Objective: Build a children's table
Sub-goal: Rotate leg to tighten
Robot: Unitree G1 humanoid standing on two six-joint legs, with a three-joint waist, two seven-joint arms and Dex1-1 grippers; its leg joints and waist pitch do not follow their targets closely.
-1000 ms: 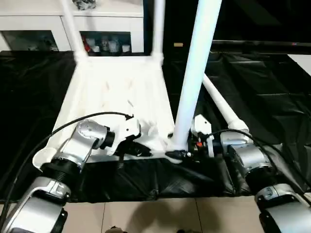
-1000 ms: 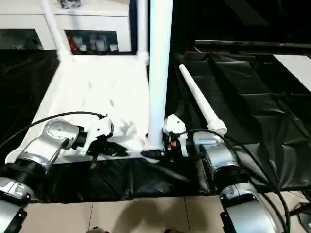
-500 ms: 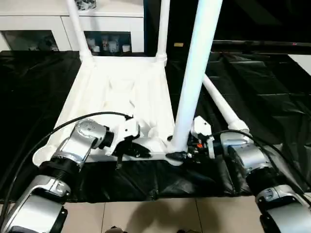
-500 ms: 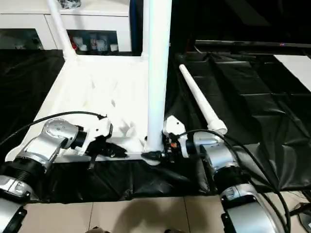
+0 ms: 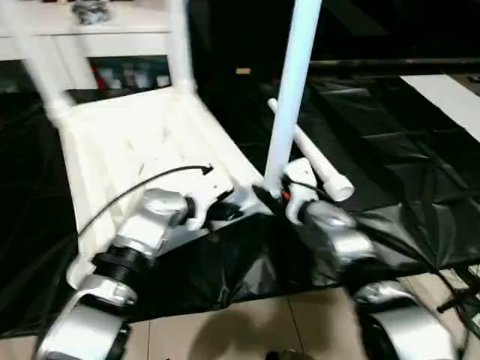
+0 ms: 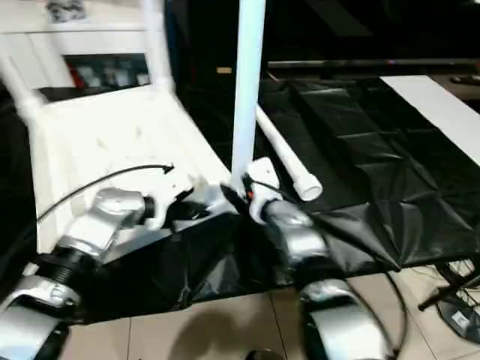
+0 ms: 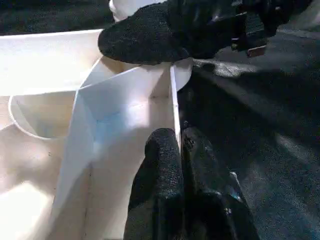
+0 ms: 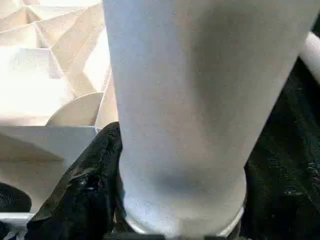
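The children's table lies upside down: its white tabletop [image 5: 127, 142] rests on a black sheet, ribbed underside up. Two legs [image 5: 178, 45] stand in the far corner sockets. A third leg [image 5: 291, 90] stands upright in the near right socket, and my right gripper [image 5: 271, 201] is shut around its base, one black finger [image 8: 85, 190] pressed against the tube [image 8: 185, 100]. My left gripper [image 5: 229, 212] is just beside that corner, its fingers [image 7: 160, 170] shut on the thin rim [image 7: 173, 100] of the tabletop. A fourth leg [image 5: 315, 161] lies loose on the sheet to the right.
The black sheet [image 5: 390, 150] covers the raised work surface around the table, with pale tiles [image 5: 247, 330] at the near edge. A white cabinet [image 5: 112, 30] with glass doors stands behind the table. A white panel [image 5: 450, 97] lies at the far right.
The whole picture has swung and tilted, so the camera moved. Both grippers keep their places at the near right corner, the right one on the upright leg, the left one on the rim.
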